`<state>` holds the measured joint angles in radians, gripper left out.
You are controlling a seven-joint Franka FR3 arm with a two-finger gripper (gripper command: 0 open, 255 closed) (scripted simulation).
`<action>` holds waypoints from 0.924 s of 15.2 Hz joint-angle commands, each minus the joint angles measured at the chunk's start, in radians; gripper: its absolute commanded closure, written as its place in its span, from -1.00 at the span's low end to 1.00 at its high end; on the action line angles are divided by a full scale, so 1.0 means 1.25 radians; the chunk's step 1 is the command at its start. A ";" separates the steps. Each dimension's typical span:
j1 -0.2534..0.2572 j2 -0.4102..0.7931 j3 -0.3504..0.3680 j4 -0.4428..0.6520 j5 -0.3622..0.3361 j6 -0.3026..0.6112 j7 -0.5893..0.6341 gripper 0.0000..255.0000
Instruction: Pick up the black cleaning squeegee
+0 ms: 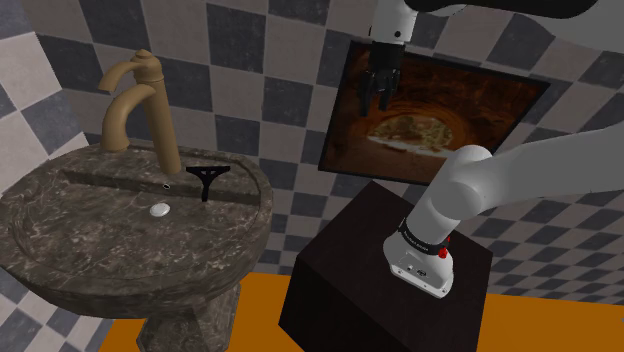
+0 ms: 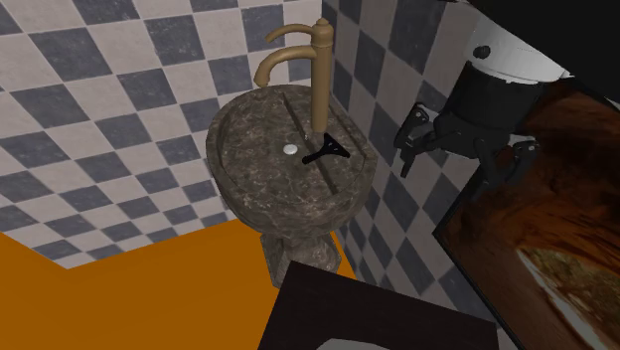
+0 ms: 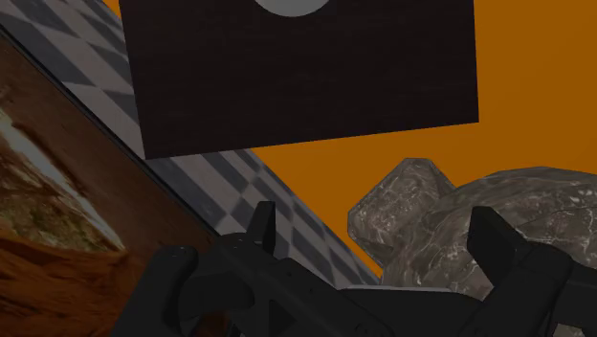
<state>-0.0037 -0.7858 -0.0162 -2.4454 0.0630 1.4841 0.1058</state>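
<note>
From the shoulder view, the black squeegee [image 1: 205, 178] lay flat on the back ledge of a dark marbled stone sink [image 1: 60, 250], just beside the base of a tall tan faucet [image 1: 150, 100] on the view's right. It was a small T-shaped piece: a wide straight blade toward the wall, narrowing through a triangular neck to a short handle that pointed toward the basin and its white drain [image 1: 159, 209]. The tool [image 1: 374, 102] hung high in front of a framed brown painting [image 1: 430, 110], pointing down, well apart from the squeegee, above the dark box stand [image 1: 350, 260].

In the second exterior view, the squeegee [image 2: 326, 152] showed all black against the grey stone, touching the ledge near the faucet's foot, with the drain [image 2: 289, 149] just beside its handle end. The tool hovered by the painting's edge, off to the view's right of the sink [image 2: 238, 169].

In the wrist view, the tool [image 3: 376, 235] was released, its two fingers [image 3: 260, 225] standing apart with nothing between them. Beyond them were the stand's dark top, the orange floor [image 3: 536, 77] and the sink's stone pedestal.
</note>
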 commanded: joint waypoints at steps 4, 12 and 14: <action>0.008 0.036 0.046 -0.025 0.032 0.077 0.061 -1.00; 0.023 0.196 0.167 -0.036 0.086 0.288 0.219 -1.00; 0.023 0.247 0.195 -0.026 0.090 0.339 0.260 -1.00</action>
<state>0.0254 -0.5206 0.2062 -2.4919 0.1722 1.8682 0.4001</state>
